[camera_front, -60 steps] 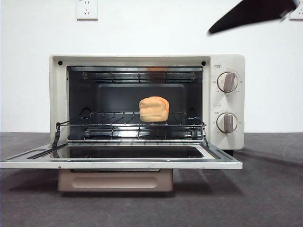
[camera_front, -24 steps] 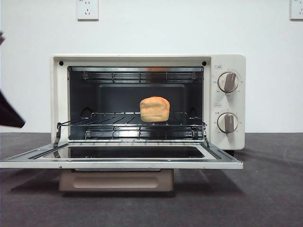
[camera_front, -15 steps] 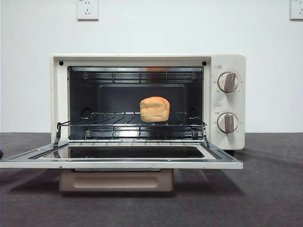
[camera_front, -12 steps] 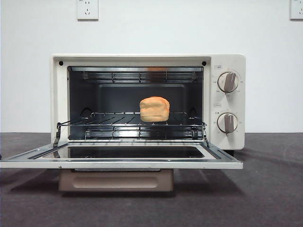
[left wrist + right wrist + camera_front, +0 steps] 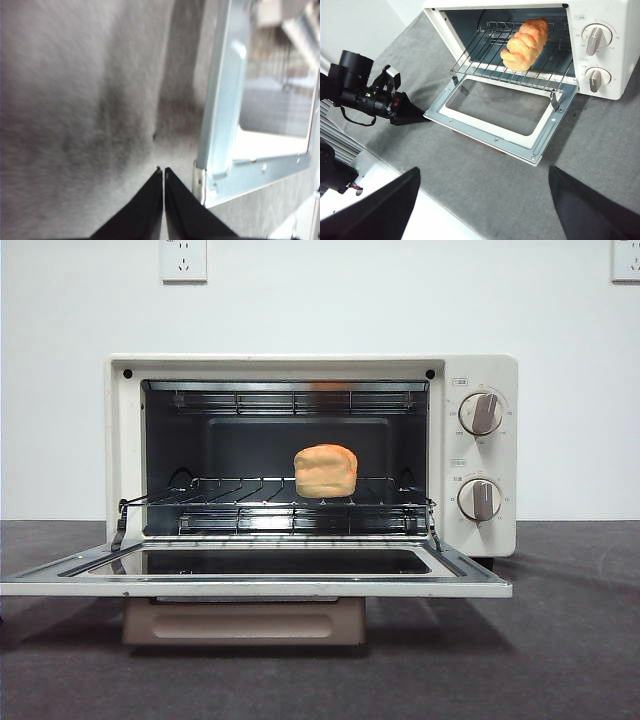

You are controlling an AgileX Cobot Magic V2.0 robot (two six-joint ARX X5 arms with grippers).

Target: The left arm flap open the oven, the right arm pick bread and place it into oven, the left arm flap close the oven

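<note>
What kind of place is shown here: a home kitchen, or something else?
Probably a robot test bench, not a kitchen. A toaster oven with bread on its rack stands alone on a grey felt-covered table before a bare white wall, and the left gripper waits beside the open door.

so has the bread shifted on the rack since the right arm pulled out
No. The bread sits at the same spot on the wire rack, level with the lower knob as before.
</note>
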